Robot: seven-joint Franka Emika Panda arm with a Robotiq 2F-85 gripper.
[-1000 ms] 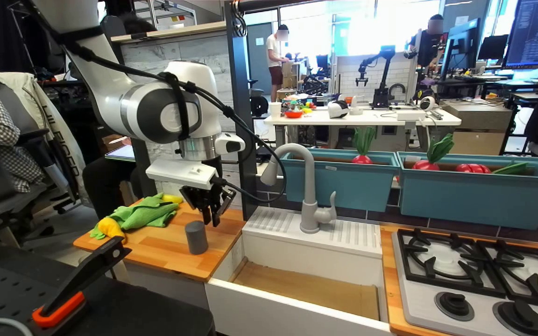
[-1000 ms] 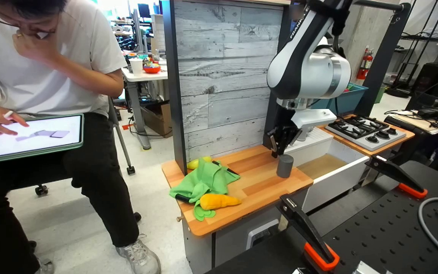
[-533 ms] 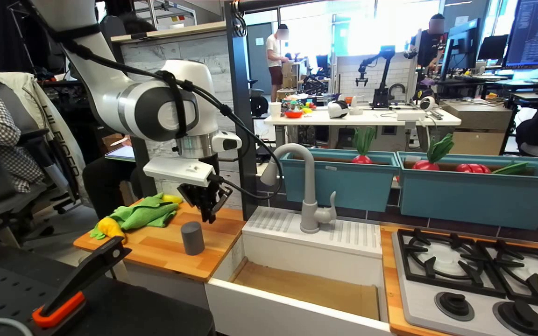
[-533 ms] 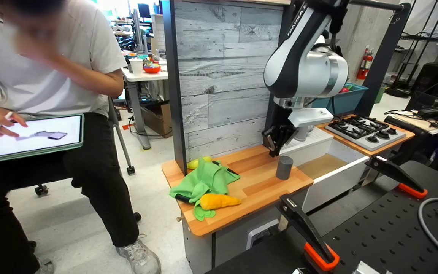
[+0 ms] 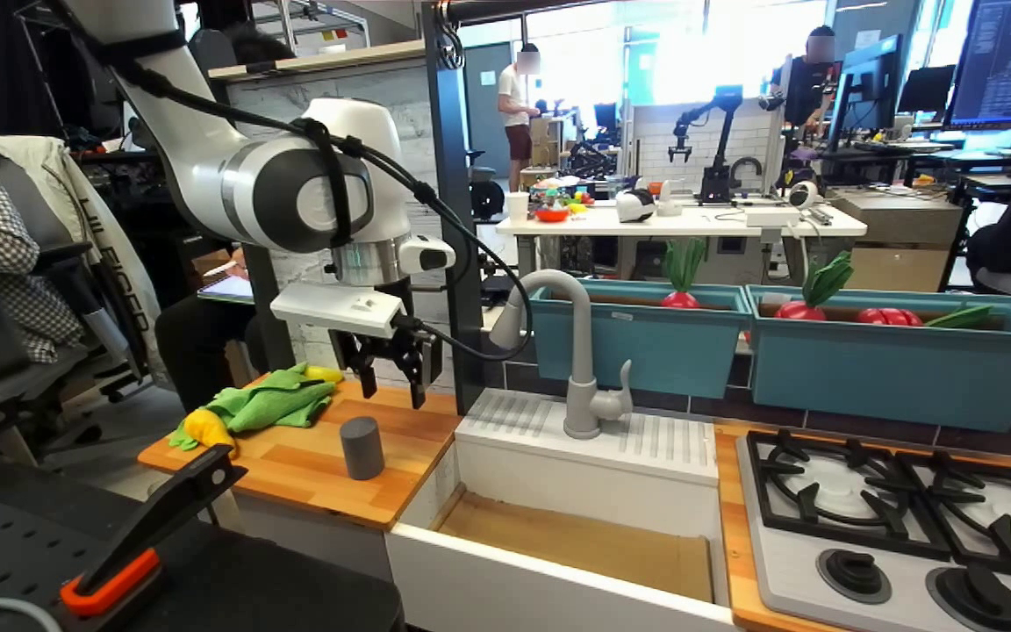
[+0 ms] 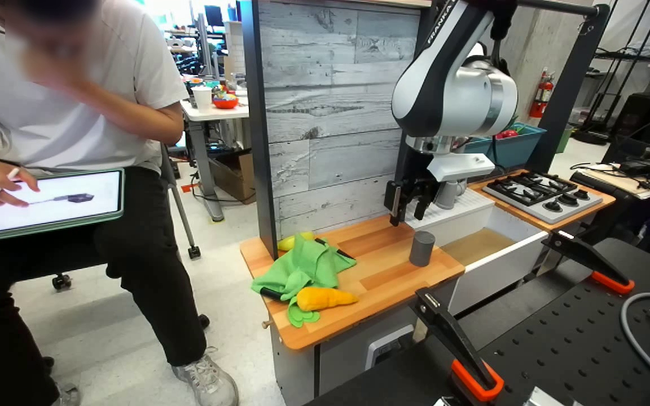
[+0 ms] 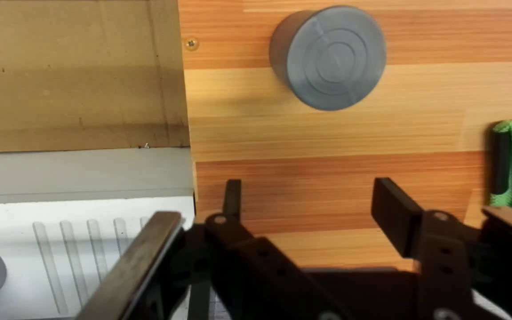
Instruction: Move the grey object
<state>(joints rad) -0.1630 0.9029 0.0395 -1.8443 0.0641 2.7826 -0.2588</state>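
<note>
Green cloth (image 6: pixel 309 262), orange carrot (image 6: pixel 325 298) on wooden counter (image 6: pixel 381 251); faucet (image 5: pixel 581 355) at sink (image 5: pixel 488 584).

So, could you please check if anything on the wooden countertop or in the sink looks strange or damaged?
Nothing looks spilled or damaged. The green cloth lies crumpled on the wooden countertop, which looks untidy, and a brown sheet, probably cardboard, lies in the white sink, unusual for a basin. The grey cylinder stands upright.
</note>
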